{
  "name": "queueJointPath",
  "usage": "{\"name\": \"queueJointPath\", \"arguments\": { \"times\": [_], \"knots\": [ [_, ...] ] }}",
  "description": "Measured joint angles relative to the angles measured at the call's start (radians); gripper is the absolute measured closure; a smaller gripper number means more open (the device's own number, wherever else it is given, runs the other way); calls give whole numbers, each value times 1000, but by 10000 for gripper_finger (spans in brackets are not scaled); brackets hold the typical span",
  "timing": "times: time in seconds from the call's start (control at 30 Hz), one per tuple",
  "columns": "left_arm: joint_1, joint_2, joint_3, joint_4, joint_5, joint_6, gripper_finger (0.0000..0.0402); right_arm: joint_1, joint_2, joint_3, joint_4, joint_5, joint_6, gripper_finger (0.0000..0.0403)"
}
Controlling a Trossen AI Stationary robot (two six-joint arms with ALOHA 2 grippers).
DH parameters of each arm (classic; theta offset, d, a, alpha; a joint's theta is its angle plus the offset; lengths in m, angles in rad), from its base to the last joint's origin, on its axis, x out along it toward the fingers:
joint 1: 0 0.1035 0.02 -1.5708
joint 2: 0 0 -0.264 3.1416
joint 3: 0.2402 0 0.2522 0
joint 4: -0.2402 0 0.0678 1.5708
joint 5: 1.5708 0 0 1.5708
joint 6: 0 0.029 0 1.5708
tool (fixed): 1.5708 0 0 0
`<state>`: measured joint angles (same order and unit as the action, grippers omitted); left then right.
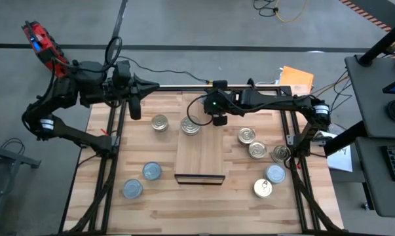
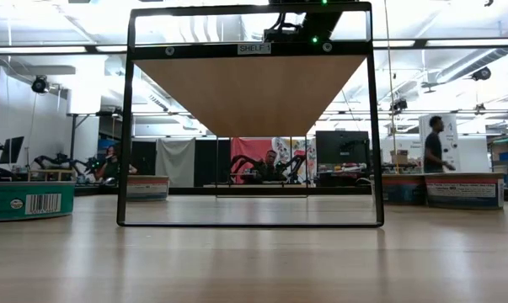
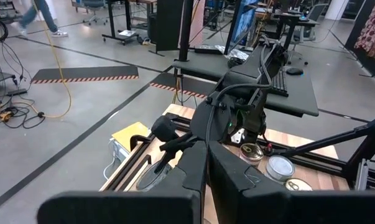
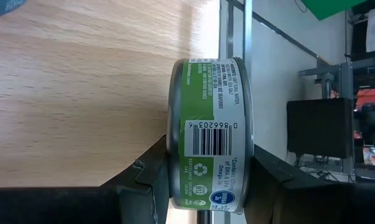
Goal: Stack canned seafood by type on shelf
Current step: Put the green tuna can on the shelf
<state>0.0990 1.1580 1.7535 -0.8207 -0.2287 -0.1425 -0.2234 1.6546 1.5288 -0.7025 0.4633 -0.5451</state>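
Tins lie scattered on the tabletop left and right of the shelf, whose top holds one tin, so stacking is barely begun. Right hand clamps a green-labelled tin above its far edge; left hand hangs closed, empty.

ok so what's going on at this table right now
The right gripper holds a green-labelled tin on its side between its fingers, up at the far end of the shelf, whose top holds one tin so far. The left gripper is shut and waits at the table's far left edge. The other tins sit on the table: one by the shelf's far end, two to its left, five to its right.
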Motion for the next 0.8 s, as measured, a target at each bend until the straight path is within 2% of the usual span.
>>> {"name": "queueJointPath", "arguments": {
  "times": [0.33,0.63,0.8],
  "knots": [
    [0,0,0,-3,0,0,401,0,0,0,-4,1,3,251],
    [0,3,0,-3,0,0,401,0,0,0,-22,6,60,258],
    [0,3,0,-3,0,0,401,0,0,0,-27,-48,134,225]
  ]
}}
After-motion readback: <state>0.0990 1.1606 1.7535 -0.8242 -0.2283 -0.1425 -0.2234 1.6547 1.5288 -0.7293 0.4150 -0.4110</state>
